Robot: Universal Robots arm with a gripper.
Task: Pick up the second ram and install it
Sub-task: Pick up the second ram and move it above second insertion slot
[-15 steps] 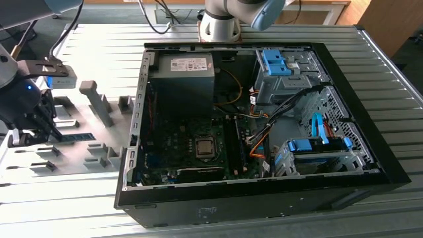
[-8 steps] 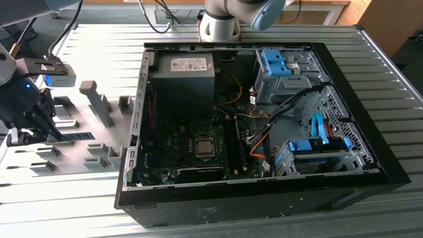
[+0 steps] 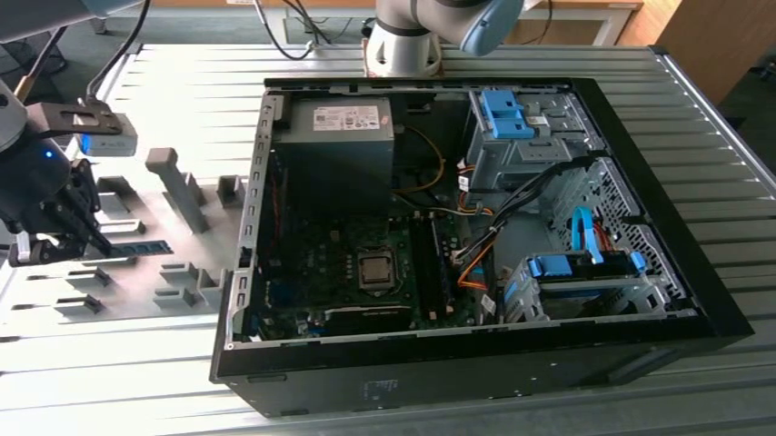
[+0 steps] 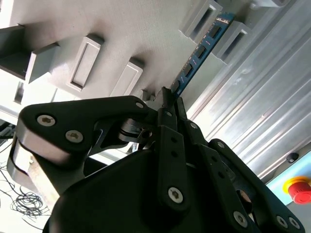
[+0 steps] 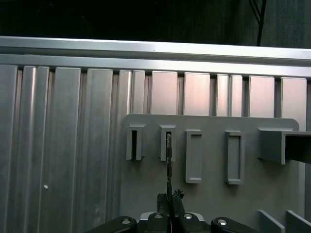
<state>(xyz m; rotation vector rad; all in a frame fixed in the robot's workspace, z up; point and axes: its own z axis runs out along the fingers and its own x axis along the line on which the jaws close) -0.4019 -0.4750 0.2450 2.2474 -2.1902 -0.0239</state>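
On grey holder plate, beside open computer case: found gripper clenched on near end of second ram. Noted ram standing on edge over plate, far end reaching a slotted holder block. Confirmed pinch in both wrist views.

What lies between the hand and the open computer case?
In the exterior view: the grey holder plate with its upright blocks. The second ram is held above it, one end in the hand, apart from the computer case.
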